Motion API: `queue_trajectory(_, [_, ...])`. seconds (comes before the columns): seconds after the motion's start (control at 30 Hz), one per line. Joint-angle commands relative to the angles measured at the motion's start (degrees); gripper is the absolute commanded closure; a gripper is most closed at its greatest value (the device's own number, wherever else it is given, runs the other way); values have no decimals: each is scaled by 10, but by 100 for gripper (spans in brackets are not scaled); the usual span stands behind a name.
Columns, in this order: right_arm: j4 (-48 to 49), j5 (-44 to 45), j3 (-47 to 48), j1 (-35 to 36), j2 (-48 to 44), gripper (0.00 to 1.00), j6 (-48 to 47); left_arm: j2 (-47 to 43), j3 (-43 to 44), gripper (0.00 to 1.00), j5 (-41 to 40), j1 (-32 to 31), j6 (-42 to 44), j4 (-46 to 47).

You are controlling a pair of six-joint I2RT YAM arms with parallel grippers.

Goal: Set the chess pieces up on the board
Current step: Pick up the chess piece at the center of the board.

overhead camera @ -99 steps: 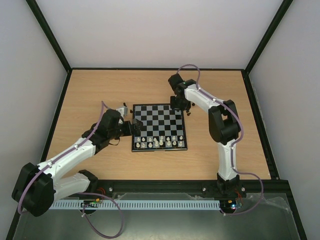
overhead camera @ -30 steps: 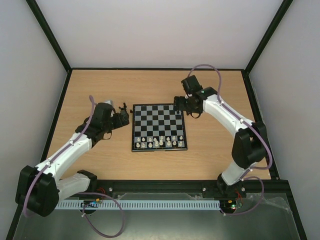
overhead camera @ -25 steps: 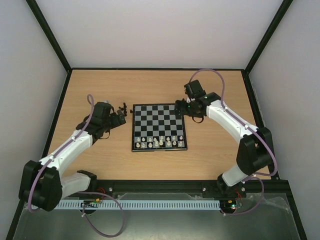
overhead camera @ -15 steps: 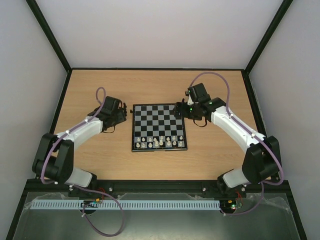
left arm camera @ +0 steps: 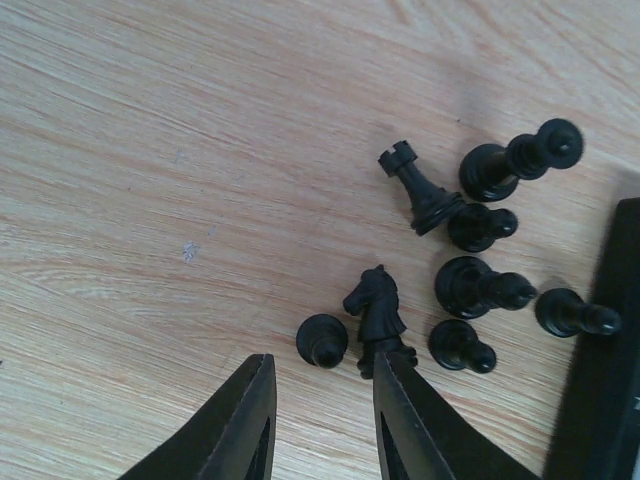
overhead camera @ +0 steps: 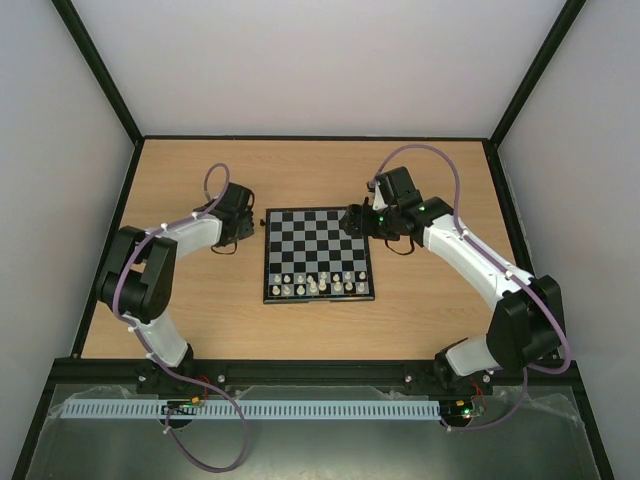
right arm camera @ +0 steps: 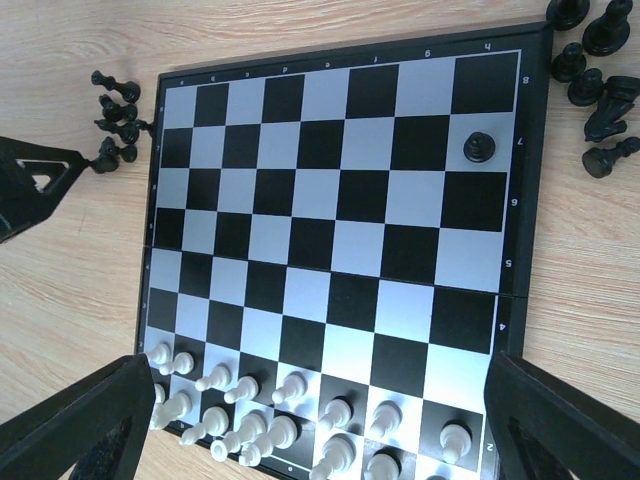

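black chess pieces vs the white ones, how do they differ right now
The white pieces stand in two rows along the near edge of the board; the black pieces sit loose on the table in clusters beside its far corners. White pieces fill many squares; just one black pawn does. Both sets are small figures.

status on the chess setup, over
left gripper narrow, empty, at black knight. right gripper open over board. one black pawn on board, rest off both sides. nothing blocking.
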Motion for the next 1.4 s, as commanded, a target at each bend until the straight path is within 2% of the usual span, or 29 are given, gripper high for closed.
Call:
queue_trajectory(0.0, [0,-12,-9,4,-11,9,2,10,8,69,-23,5,5,3])
queue_trajectory(0.4, [0,-10,-6,5,-3,10,1,51,17,69,-14,18,15,24])
queue_trajectory(0.9, [1,-5,-8,5,0,11,1,36,20,93,-10,22,24,9])
queue_trajectory(1.17, [1,-3,-6,5,1,11,0,-45,46,92,-19,-28,33,-58])
queue_trajectory(1.37, [-5,11,0,4,1,11,-1,-69,87,92,4,-73,39,-91])
